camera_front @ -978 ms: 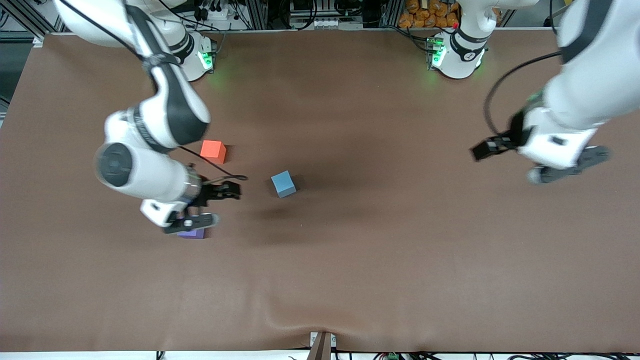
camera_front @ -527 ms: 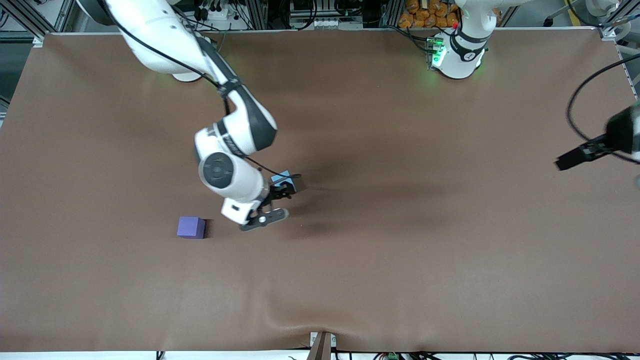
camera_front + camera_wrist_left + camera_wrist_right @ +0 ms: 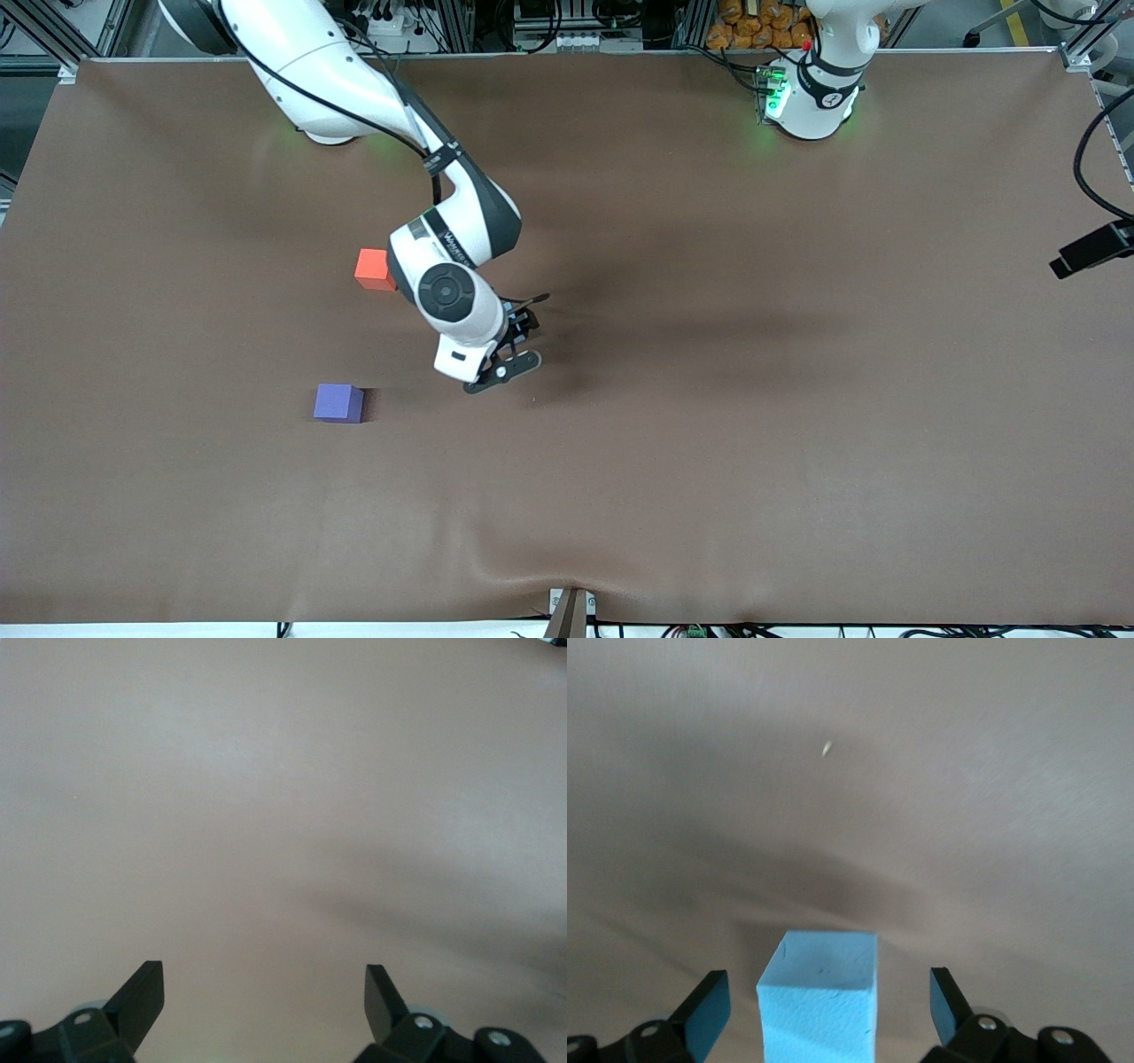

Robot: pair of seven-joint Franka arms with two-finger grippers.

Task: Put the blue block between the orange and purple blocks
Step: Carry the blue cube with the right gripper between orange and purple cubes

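My right pincer [image 3: 828,1010] hangs spread wide directly over the blue block [image 3: 819,997], which sits on the surface between its fingers, toward the left arm's end from the orange block [image 3: 374,268], while my left pincer [image 3: 264,1005] waits open.

My blue block [image 3: 819,997] looks matt and foam-like; orange block [image 3: 373,268] and purple block [image 3: 337,402] matt too. Tabletop [image 3: 709,399] is a dull brown, cloth-like cover. My arm shells are glossy white plastic.

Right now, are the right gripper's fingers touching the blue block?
Apart. The right wrist view shows the blue block between the open right gripper, with bare table visible either side before each finger.
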